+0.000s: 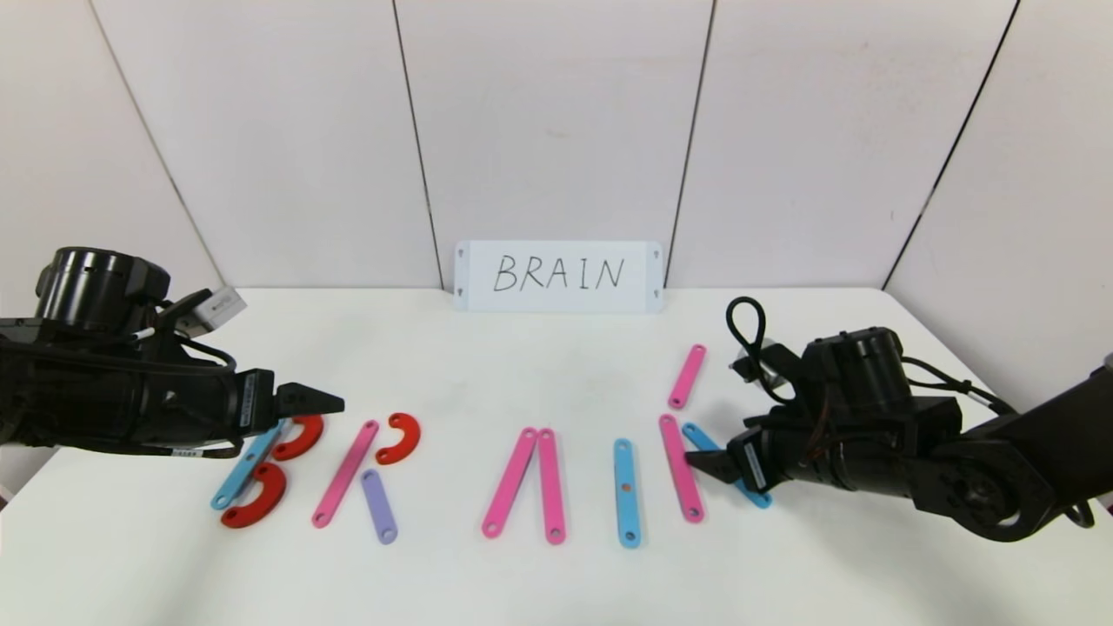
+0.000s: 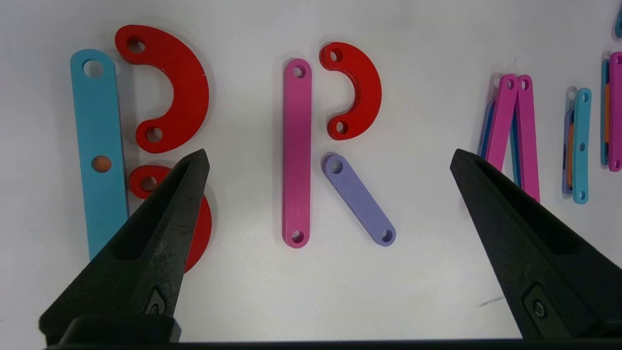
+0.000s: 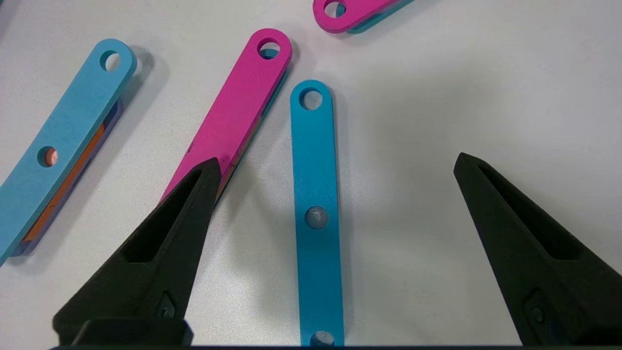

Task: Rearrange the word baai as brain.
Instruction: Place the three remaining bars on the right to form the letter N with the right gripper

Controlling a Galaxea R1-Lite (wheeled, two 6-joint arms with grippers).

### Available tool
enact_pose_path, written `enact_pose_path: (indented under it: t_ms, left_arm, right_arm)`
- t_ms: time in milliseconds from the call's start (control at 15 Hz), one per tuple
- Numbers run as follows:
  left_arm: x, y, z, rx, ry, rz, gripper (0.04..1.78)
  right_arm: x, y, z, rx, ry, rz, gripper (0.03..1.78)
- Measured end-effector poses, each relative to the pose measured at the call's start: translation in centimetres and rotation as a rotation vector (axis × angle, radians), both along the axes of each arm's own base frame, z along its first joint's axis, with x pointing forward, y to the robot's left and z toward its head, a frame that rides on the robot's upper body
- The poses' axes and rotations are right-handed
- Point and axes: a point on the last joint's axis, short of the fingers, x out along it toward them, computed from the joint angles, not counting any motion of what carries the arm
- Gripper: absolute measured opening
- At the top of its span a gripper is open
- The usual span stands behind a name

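- The row of big letters built from flat plastic pieces with holes [image 1: 522, 474] lies along the near part of the white surface [image 1: 539, 365], in front of the white card with handwritten black BRAIN [image 1: 558, 276] that stands against the back wall
- At the robot's left, a blue straight bar [image 2: 99, 155] with two red C-shaped curves [image 2: 170, 87] just beside it forms a B
- Next comes an R: a pink straight bar [image 2: 297, 153], a smaller red curve [image 2: 354, 92] at its upper end and a short purple bar [image 2: 359, 200] slanting away from its middle
- Two pink bars [image 1: 526, 482] meet at their far ends like an A with no crossbar, and a single blue bar [image 1: 627, 492] stands alone as an I
- At the robot's right, a long pink bar [image 1: 681, 467] and a slanted blue bar [image 3: 316, 214] sit close together; a short pink bar [image 1: 687, 376] lies farther back, apart from them
- The right claw [image 3: 335, 163] hovers low over the slanted blue bar, fingers spread wide on either side of it, gripping nothing
- The left claw [image 2: 330, 158] hangs over the B and R, fingers wide apart and empty
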Motion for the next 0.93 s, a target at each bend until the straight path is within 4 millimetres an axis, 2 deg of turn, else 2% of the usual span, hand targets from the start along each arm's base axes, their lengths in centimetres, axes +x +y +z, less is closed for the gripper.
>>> enact_pose_path:
  t_ms: [533, 933]
  left_arm:
    - [0.0, -0.1, 0.0, 0.000, 0.001, -0.003, 1.74]
    - [0.0, -0.1, 0.0, 0.000, 0.002, -0.003, 1.74]
  right_arm:
    - [0.3, 0.0, 1.4, -0.015, -0.056, -0.042, 1.74]
    - [2.1, 0.8, 3.5, -0.005, -0.077, -0.145, 1.74]
